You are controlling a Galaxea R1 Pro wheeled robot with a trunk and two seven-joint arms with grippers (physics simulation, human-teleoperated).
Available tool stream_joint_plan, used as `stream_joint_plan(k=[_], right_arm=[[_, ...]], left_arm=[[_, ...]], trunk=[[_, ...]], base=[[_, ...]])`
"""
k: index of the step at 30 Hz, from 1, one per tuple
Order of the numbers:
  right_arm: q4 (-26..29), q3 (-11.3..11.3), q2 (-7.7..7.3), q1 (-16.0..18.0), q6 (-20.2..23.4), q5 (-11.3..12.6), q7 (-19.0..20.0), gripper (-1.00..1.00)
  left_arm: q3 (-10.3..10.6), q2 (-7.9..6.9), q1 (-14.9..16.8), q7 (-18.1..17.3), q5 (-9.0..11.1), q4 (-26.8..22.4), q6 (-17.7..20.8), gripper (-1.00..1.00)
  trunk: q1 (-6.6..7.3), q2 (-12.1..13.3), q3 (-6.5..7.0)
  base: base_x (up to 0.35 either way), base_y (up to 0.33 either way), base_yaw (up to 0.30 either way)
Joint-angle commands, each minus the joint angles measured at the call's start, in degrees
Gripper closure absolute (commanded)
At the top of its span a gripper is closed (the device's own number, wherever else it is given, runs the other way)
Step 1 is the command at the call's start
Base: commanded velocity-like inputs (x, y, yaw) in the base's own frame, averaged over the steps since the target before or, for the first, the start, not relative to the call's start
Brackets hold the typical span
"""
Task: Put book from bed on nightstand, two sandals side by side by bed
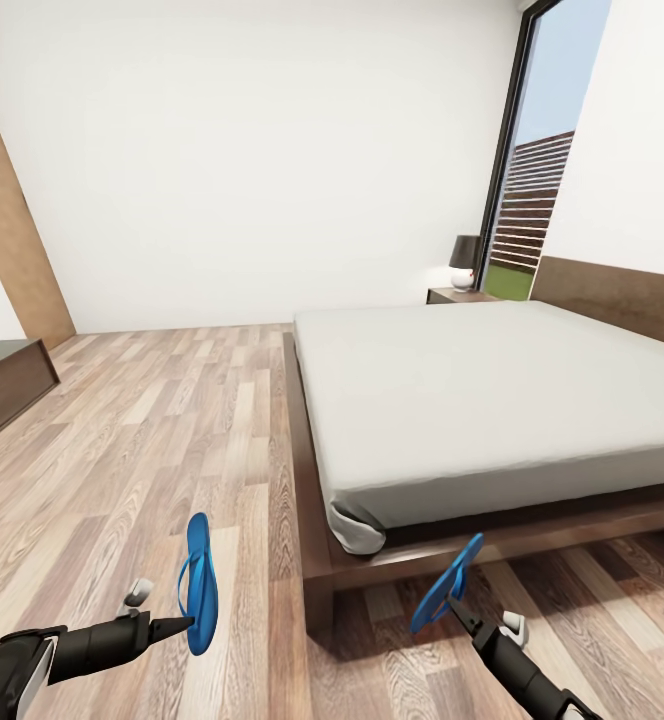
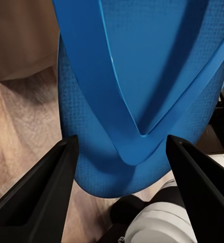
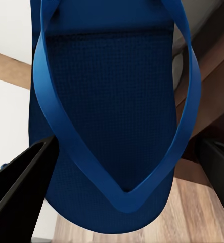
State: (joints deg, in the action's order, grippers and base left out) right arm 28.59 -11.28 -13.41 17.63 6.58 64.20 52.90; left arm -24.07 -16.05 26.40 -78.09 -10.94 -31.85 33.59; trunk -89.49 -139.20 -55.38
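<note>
Head view: my left gripper (image 1: pixel 184 627) grips one blue sandal (image 1: pixel 199 583), my right gripper (image 1: pixel 456 604) the other sandal (image 1: pixel 446 583), near the bed (image 1: pixel 492 400) corner.

Two bright-blue flip-flops are lifted above the wood-plank floor of the bedroom (image 1: pixel 172 400). The left sandal (image 1: pixel 199 583) stands on edge, nearly upright, at about 7 o'clock in the head view, gripped at its lower side by the left gripper (image 1: pixel 184 625). The right sandal (image 1: pixel 446 583) is tilted, at about 5 o'clock, gripped by the right gripper (image 1: pixel 459 603). Both show their blue toe straps. The bed (image 1: pixel 492 400), with dark brown frame and plain light-grey mattress, lies at 2 o'clock. A nightstand (image 1: pixel 459 295) stands behind it, at 1 o'clock.
</note>
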Motion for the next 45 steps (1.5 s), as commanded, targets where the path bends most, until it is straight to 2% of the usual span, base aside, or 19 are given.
stream_joint_plan(k=[1, 13, 26, 30, 36, 38, 41, 45], right_arm=[[-0.01, -0.24, -0.04, 0.04, 0.54, 0.60, 0.13, 1.00], [-0.02, -0.24, -0.03, 0.04, 0.46, 0.50, -0.02, 1.00], [0.30, -0.82, 0.34, -0.01, 0.55, 0.53, -17.58, 1.00], [0.48, -1.02, 0.99, -0.03, 0.60, 0.53, -22.48, 1.00], [0.88, -1.10, 1.59, -0.05, 0.72, 0.44, -26.71, 1.00], [0.91, -1.11, 1.65, -0.05, 1.12, 0.42, -27.87, 1.00], [0.98, -1.11, 1.70, -0.09, 3.48, 0.41, -29.62, 1.00], [1.65, -1.85, 1.69, -0.13, 9.27, -0.10, -32.22, 1.00]], left_arm=[[-0.38, 0.06, 0.05, -0.38, -0.60, -0.05, 0.57, 1.00], [-0.45, 0.06, 0.05, -0.48, -0.58, -0.05, 0.71, 1.00], [-0.53, -0.03, 0.05, -0.43, -0.58, -0.05, 0.83, 1.00], [-0.54, -0.03, 0.05, -0.44, -0.58, -0.05, 0.86, 1.00], [-0.54, -0.03, 0.05, -0.47, -0.58, -0.05, 0.86, 1.00], [-0.54, -0.03, 0.05, -0.50, -0.53, -0.05, 0.89, 1.00], [-0.54, -0.03, 0.05, -0.58, -0.50, -0.05, 0.93, 1.00], [-0.54, -0.03, 0.05, -0.70, -0.43, -0.07, 1.10, 1.00]], trunk=[[0.01, -0.02, -0.05], [0.01, -0.02, -0.05], [0.01, -0.02, -0.05], [-0.87, -1.63, -0.77], [-2.18, -4.03, -1.85], [-2.24, -4.06, -2.29], [-2.31, -4.10, -2.96], [-2.42, -4.16, -3.84]], base=[[0.000, 0.000, 0.000], [0.000, 0.000, 0.000], [0.000, 0.000, 0.000], [0.000, 0.000, 0.000], [0.000, 0.000, 0.000], [0.000, 0.000, 0.000], [0.000, 0.000, 0.000], [0.000, 0.000, 0.000]])
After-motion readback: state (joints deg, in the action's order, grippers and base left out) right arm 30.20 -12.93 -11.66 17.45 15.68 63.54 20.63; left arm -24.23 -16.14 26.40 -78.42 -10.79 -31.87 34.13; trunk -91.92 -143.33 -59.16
